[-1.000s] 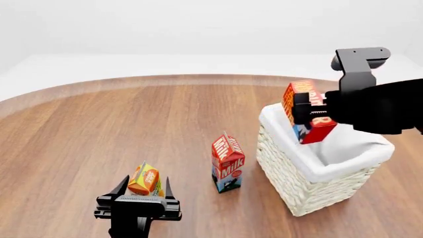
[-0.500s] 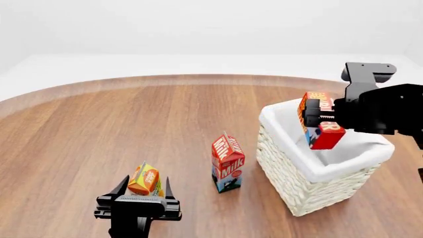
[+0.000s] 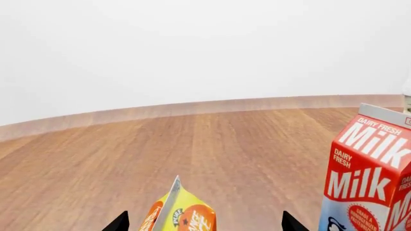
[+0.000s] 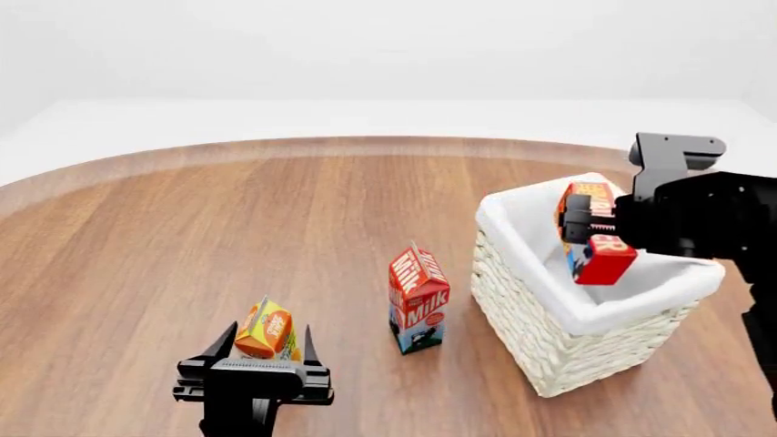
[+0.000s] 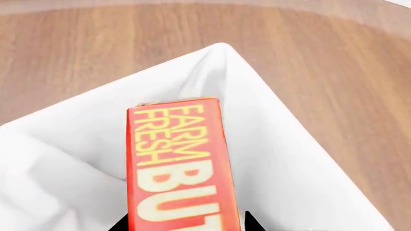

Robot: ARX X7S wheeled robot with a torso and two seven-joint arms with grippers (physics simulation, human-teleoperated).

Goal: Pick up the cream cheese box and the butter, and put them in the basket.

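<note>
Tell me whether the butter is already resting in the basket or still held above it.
Still held. The right gripper clamps the butter, tilted, its lower end dipping below the rim of the basket; the right wrist view shows white liner beneath it.

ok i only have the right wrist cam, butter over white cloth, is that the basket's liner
Observer: yes, in the head view the right gripper holds the butter tilted over the opening of the white wicker basket.
Operator: anything close to the basket
Observer: a red milk carton stands upright on the table, apart from the basket, on its left-arm side.
Operator: and the left arm
Observer: the left gripper sits open around a small orange juice carton, fingers not touching it.
</note>
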